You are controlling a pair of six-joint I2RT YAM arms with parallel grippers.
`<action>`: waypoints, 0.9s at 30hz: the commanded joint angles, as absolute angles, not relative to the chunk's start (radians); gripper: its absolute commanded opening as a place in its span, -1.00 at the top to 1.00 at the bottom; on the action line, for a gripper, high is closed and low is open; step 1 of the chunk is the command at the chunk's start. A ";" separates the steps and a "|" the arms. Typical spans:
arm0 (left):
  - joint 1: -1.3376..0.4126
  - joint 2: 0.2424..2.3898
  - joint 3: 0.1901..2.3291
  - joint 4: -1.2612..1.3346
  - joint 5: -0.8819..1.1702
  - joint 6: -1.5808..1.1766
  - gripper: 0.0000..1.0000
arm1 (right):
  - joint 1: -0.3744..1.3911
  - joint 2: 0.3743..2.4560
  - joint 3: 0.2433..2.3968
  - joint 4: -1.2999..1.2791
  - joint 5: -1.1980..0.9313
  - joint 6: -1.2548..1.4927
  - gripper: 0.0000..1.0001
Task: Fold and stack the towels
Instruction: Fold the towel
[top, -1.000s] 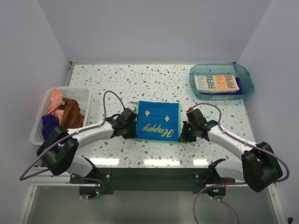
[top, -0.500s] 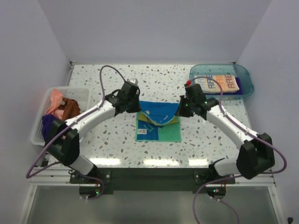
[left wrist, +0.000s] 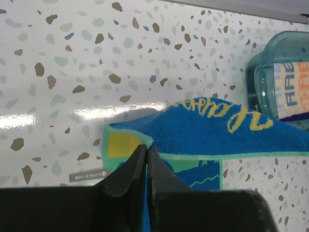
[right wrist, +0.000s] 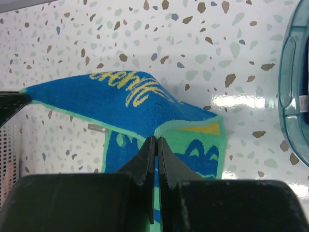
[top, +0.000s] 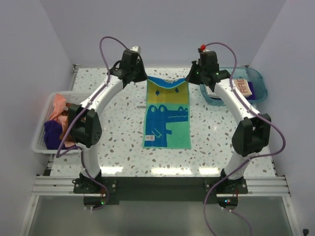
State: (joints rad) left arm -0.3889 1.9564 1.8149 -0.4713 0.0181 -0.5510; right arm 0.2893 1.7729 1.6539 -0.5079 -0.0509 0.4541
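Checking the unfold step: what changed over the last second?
Both arms swung from mid-table to the far side. The left claw and right claw, shut on corners of the crocodile towel, dragged its top layer away, opening the folded square into a long strip with its far edge lifted. Basket, tray and RABBIT towel unchanged.

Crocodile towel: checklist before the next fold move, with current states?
1. Corner grip, left gripper: ok, shut on the far left corner of the crocodile towel.
2. Corner grip, right gripper: ok, shut on the far right corner.
3. Far edge taut between the grippers: not ok, it is slack in the middle.
4. Near end flat on the table: ok.
5. Lettered towel lying folded in the blue tray: ok, though the right arm hides part of it.
6. Unfolded towels kept inside the basket: ok.
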 commanded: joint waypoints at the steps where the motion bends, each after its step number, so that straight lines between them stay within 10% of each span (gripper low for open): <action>1: -0.382 1.916 1.748 -0.450 0.112 -0.522 1.00 | 0.291 1.761 1.681 -0.514 -0.093 0.416 1.00; 15: -0.402 1.501 1.090 -0.397 0.247 -0.657 1.00 | 0.291 1.437 1.189 -0.635 -0.183 0.422 1.00; 27: -0.480 1.451 0.975 -0.380 0.219 -0.669 1.00 | 0.291 1.365 1.081 -0.664 -0.209 0.382 1.00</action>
State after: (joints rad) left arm -0.4782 1.4689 0.9585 -0.4126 0.2333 -0.6624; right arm 0.2935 1.3964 1.0737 -0.6510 -0.1886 0.4057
